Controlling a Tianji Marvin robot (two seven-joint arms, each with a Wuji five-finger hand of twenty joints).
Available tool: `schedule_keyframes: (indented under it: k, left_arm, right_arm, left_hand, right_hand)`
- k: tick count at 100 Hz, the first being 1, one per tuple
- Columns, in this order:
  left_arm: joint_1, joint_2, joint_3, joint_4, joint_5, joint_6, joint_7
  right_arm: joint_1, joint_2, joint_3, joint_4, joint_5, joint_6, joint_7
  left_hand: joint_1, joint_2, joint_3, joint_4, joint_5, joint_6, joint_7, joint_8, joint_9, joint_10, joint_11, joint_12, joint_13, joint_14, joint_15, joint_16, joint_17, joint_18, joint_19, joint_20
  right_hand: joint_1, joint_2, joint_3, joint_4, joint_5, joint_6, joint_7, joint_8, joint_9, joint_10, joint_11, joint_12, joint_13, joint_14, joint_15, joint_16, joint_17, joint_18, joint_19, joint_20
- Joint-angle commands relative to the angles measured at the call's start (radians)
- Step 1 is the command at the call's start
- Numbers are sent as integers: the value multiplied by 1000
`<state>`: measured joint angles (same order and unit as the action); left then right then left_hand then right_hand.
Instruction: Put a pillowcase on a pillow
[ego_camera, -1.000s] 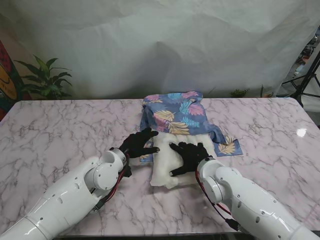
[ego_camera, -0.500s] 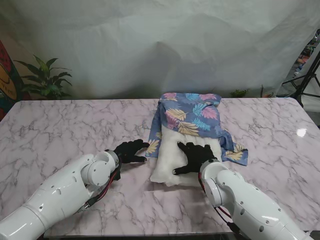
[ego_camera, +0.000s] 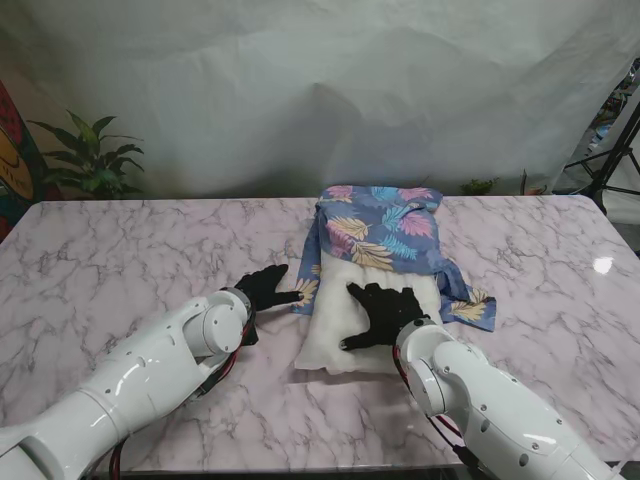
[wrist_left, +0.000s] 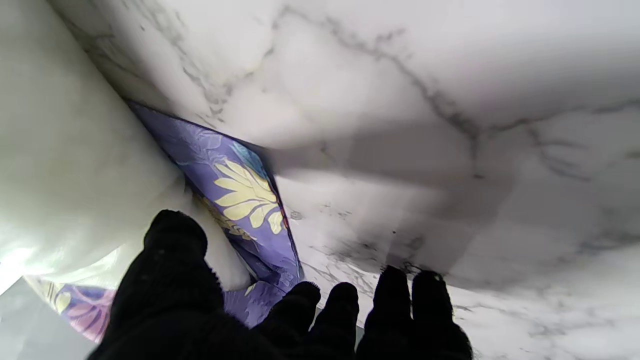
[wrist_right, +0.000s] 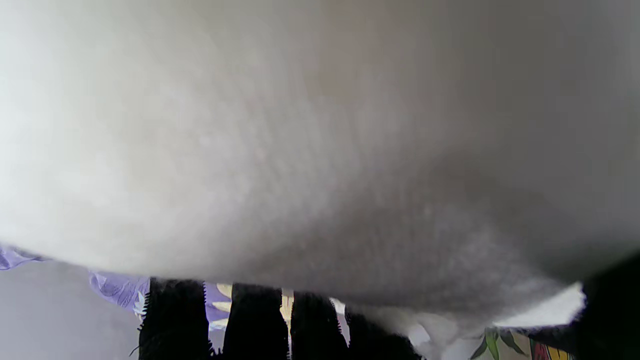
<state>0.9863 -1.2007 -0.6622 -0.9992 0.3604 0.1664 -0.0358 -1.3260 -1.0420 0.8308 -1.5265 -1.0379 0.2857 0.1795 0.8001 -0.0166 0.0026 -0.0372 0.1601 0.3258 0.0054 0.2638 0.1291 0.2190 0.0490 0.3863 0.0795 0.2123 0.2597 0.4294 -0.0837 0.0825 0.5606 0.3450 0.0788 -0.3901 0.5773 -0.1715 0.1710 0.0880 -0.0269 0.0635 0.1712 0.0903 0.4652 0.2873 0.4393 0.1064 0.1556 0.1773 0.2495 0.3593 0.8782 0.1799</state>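
The left hand lies flat with fingers spread, holding nothing, its fingertips touching the pillowcase hem just to its right. The pillow runs away from me, far end sleeved. The right hand presses spread-fingered on its bare near half. Open counter lies on both sides.

White pillow half inside floral pillowcase.
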Motion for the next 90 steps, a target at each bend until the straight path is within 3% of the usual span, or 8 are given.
schedule_keyframes:
  k: [1, 11, 15, 32, 45, 49, 67, 90]
  left_arm:
    - [-47, -33, 19, 32, -13, 17, -20]
    - [-113, -56, 61, 93, -33, 17, -31]
    - [-136, -65, 78, 117, -49, 18, -48]
    - [-195, -91, 154, 212, -106, -64, -132]
    - [-234, -79, 252, 241, -52, -180, -186]
    - [-244, -72, 278, 238, -35, -198, -204]
    - [-278, -47, 384, 207, 75, -218, -220]
    - [-314, -67, 511, 257, 224, -237, -116]
  right_arm:
    - [-27, -7, 2, -3, 10, -2, -15]
    - [-40, -12, 15, -7, 3, -8, -55]
    - [-43, -14, 19, -8, 9, -8, -64]
    - [-49, -18, 29, -1, 34, -28, -87]
    - [-57, -19, 39, -6, 29, -38, -98]
    - [-61, -20, 42, -9, 31, -36, -103]
    - [-67, -24, 48, -21, 57, -39, -112]
    - [-74, -25, 53, -33, 62, -53, -114]
  left_hand:
    - [1, 1, -21, 5, -26, 5, -16, 9, -30, 14, -33, -29, -15, 7, -29, -7, 31, 30, -4, 5]
    - [48, -29, -16, 10, -25, -41, -23, -13, -29, 8, -35, -69, -17, 0, -51, 6, 34, 25, -37, -2]
    - [64, -43, -12, 12, -24, -46, -22, -17, -28, 4, -34, -72, -17, -2, -52, 9, 34, 25, -43, -3]
    - [153, -120, 9, 17, 31, -159, 67, 67, -25, -39, -13, -48, -11, -21, -41, 32, 39, -1, -74, 4]
    - [172, -172, 18, 14, 36, -205, 83, 67, -30, -25, -19, -41, -15, -33, -40, 34, 41, -17, -82, 2]
    - [54, -229, 223, -12, 14, -203, 117, 11, -28, -14, -34, -70, -20, -32, -62, 41, 42, -16, -104, -2]
    - [-6, -279, 312, -19, -7, -160, 73, -14, -31, 4, -33, -113, -23, -44, -36, 119, 44, -28, -48, 55]
    - [-1, -323, 530, -44, 165, -216, 279, 19, -32, -66, 109, 444, 22, -176, 423, 386, 79, -100, 310, 196]
  right_hand:
    - [36, 17, 0, 39, -15, -22, 5, 127, 7, -22, 72, -2, 85, 2, 124, 49, 44, 1, 108, 63]
    - [108, -32, -9, 36, -40, -31, 67, 534, 17, -46, 260, 69, 177, -28, 167, 72, 117, -14, 146, 77]
    - [142, -57, -11, 37, -34, -43, 143, 580, 55, -53, 279, 75, 221, -40, 182, 82, 152, -19, 163, 82]
    - [271, -130, -45, 43, -49, -87, 631, 324, 196, -73, 287, 84, 350, -72, 184, 107, 257, -30, 194, 90]
    - [286, -106, -61, 51, -59, -94, 717, 264, 215, -76, 288, 86, 367, -74, 183, 114, 266, -29, 195, 93]
    - [290, -89, -73, 55, -61, -94, 741, 226, 218, -74, 288, 87, 367, -75, 181, 117, 267, -26, 194, 95]
    - [299, -60, -71, 61, -58, -91, 750, 220, 223, -71, 284, 85, 371, -75, 182, 119, 264, -14, 193, 96]
    - [306, -39, -84, 67, -48, -90, 753, 213, 227, -71, 281, 84, 370, -94, 185, 122, 251, -3, 184, 94]
